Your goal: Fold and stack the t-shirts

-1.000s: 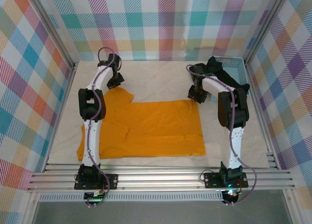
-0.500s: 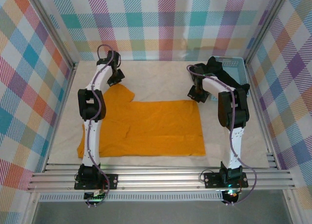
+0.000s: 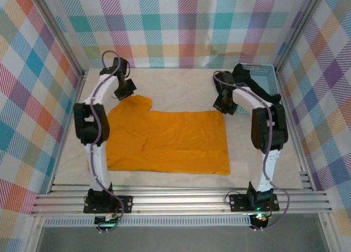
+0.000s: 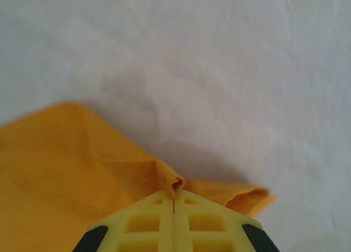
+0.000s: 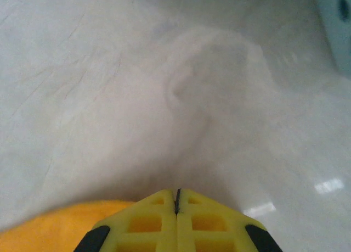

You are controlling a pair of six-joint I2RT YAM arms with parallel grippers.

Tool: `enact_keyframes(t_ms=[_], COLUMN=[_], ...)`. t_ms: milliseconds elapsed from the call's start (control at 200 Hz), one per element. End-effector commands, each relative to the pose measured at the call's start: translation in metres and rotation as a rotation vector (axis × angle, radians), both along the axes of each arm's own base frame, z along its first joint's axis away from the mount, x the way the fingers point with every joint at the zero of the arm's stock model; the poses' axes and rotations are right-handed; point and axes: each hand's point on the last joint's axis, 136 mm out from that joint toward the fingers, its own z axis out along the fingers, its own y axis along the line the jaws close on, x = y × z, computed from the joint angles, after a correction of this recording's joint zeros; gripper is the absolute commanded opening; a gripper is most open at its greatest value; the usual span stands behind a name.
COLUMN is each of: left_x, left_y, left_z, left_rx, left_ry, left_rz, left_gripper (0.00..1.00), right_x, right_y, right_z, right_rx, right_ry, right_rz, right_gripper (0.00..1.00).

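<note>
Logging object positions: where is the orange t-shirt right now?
Top view: the orange t-shirt lies spread flat at the centre, its far-left sleeve pinched by the left gripper, its far-right corner beside the right gripper.

This is a robotics lab test cell. Plaid fabric walls (image 3: 181,21) close it at 9, 12 and 3 o'clock, and aluminium frame rails (image 3: 181,200) run at 6 o'clock.

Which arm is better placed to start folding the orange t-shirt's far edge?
Probably left. Its jaws are shut on a pinched fold of the orange t-shirt at its far left sleeve. The right jaws are shut at the far right corner, but no fabric shows between them.
</note>
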Motion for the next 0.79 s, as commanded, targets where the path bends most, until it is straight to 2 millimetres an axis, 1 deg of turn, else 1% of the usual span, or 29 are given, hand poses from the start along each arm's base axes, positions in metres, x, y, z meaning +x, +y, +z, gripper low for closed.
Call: enact_keyframes(t_ms=[0,60,75,90,170,190,255,310,385,415,485,560,620,715,790], left_x=[-0.041,-0.073,-0.080,-0.087,-0.126,-0.134,-0.163,-0.182,-0.206,-0.216,-0.240,-0.261,-0.273,-0.284,-0.294], left_y=[0.008,0.016,0.018,0.020,0.026,0.028,0.034,0.038,0.041,0.045,0.056,0.068,0.072,0.071,0.076], left_z=[0.055,0.064,0.062,0.069,0.072,0.076,0.075,0.074,0.068,0.064,0.064,0.063,0.057,0.041,0.031], left_rx=[0.029,0.055,0.062,0.068,0.074,0.072,0.079,0.070,0.060,0.068,0.100,0.139,0.152,0.144,0.171], left_ry=[-0.077,-0.074,-0.066,-0.079,-0.070,-0.081,-0.085,-0.107,-0.122,-0.116,-0.128,-0.143,-0.144,-0.109,-0.082], left_rz=[0.014,0.032,0.038,0.043,0.076,0.088,0.134,0.168,0.207,0.229,0.283,0.336,0.362,0.372,0.390], left_gripper=[0.00,0.00,0.00,0.00,0.00,0.00,0.00,0.00,0.00,0.00,0.00,0.00,0.00,0.00,0.00], right_x=[-0.021,-0.038,-0.042,-0.046,-0.069,-0.075,-0.093,-0.107,-0.125,-0.131,-0.145,-0.156,-0.163,-0.171,-0.176], right_y=[0.002,0.001,0.001,0.001,0.006,0.006,0.007,0.006,0.003,0.002,-0.003,-0.008,-0.012,-0.017,-0.017], right_z=[0.027,0.033,0.035,0.037,0.039,0.039,0.040,0.039,0.032,0.029,0.022,0.017,0.011,0.001,-0.004], right_rx=[0.037,0.045,0.050,0.055,0.086,0.089,0.079,0.066,0.059,0.056,0.045,0.035,0.022,0.004,0.005], right_ry=[-0.044,-0.049,-0.052,-0.056,-0.050,-0.046,-0.047,-0.052,-0.036,-0.031,-0.012,-0.002,0.008,0.031,0.044], right_rz=[0.047,0.059,0.063,0.066,0.084,0.085,0.093,0.095,0.087,0.086,0.077,0.071,0.064,0.057,0.057], right_gripper=[0.00,0.00,0.00,0.00,0.00,0.00,0.00,0.00,0.00,0.00,0.00,0.00,0.00,0.00,0.00])
